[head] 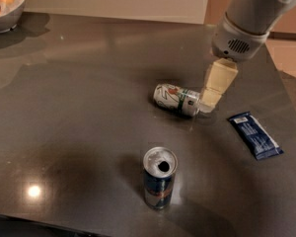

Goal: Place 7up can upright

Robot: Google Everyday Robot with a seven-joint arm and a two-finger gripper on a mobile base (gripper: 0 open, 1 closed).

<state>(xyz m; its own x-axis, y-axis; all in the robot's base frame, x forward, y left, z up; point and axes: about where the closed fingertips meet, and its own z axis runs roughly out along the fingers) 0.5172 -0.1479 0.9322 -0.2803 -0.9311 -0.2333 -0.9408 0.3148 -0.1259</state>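
We're on the reach-in: the 7up can (176,99) lies sideways mid-table, with the gripper (210,98) at its end nearer the right edge. Can't tell if it's gripping or loose. Next we'd need a solid hold, then tip it up.

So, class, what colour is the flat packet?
Blue packet, camera view; gripper beside the 7up can.

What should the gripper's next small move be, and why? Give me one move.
Probably ease the gripper a little toward the 7up can so it comes around the can's near end. The can lies on its side on the table, so it must be gripped before standing it up, and the gripper hangs just beside that end, not visibly around it.
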